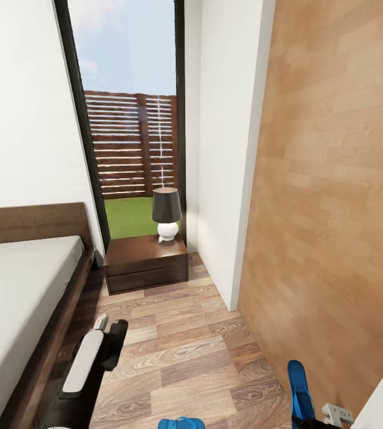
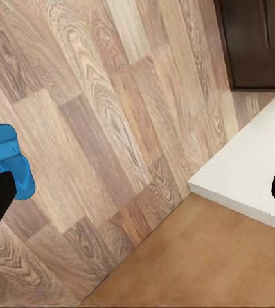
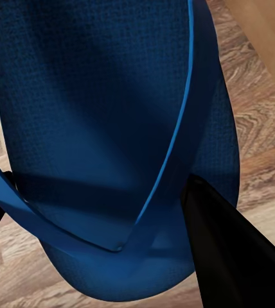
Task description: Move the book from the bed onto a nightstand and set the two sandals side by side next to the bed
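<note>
Bedroom corner seen from the head camera: white walls, a tall dark-framed window (image 1: 133, 113) giving onto a slatted wooden fence and grass, and a broad panel of pale orange-brown wood (image 1: 334, 196) filling the right side. The floor (image 1: 179, 351) is grey-brown wood plank with a strong grain. The bed (image 1: 18, 298), at left, has a dark brown wood frame and headboard and a smooth, plain pale mattress. Just beyond its head end stands the nightstand (image 1: 146, 265), a low, squarish dark brown cabinet with two drawers, bearing a lamp (image 1: 167, 213) with a round white base and a dark shade. The left arm (image 1: 90, 357), white and black, hangs beside the bed frame; in its wrist view the left gripper (image 2: 137, 192) has its jaws spread wide, the two dark fingertips at opposite edges with nothing between them, above bare floor where one sandal (image 2: 12, 162) lies flat, bright blue and oval; that sandal's end also shows at the lower edge of the head view. The right gripper (image 3: 105, 224) is closed on the second sandal (image 3: 105, 122), its dark fingers (image 3: 234, 256) pressing either side of the toe end; the textured blue sole and thin thong strap are seen close, and the head view shows this sandal standing on edge, lifted off the floor at lower right.
</note>
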### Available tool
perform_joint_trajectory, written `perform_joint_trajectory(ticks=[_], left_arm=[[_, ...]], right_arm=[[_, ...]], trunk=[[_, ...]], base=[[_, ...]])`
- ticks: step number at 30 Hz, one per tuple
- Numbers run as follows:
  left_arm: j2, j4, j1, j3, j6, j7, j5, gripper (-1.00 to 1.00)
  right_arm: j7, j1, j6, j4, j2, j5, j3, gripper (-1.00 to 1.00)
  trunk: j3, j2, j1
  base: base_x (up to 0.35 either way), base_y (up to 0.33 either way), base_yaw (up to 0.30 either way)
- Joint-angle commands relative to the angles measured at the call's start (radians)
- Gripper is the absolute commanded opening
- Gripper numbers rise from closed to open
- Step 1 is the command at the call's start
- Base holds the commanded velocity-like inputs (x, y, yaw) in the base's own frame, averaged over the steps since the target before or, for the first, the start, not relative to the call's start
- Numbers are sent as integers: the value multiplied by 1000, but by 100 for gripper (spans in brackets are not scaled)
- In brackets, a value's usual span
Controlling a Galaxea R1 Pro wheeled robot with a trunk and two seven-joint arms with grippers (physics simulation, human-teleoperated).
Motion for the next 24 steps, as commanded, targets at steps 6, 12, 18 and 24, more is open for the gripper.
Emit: perform_joint_trajectory(ticks=[6,12,18,24], left_arm=[[-3,9,-2,-108,8,46,202,100],[-3,11,-2,-159,9,52,298,100],[0,11,-2,-189,14,42,313,100],[0,11,-2,-208,14,39,314,100]], right_arm=[[5,-1,0,2,0,-3,-6,-100],[5,-1,0,2,0,-4,-6,-100],[4,-1,0,2,0,-3,-6,-100],[4,-1,0,2,0,-3,-6,-100]], trunk=[[-1,-1,0],[-1,-1,0],[-20,-43,23],[-39,-85,46]], base=[[0,0,0],[0,0,0],[0,0,0],[0,0,0]])
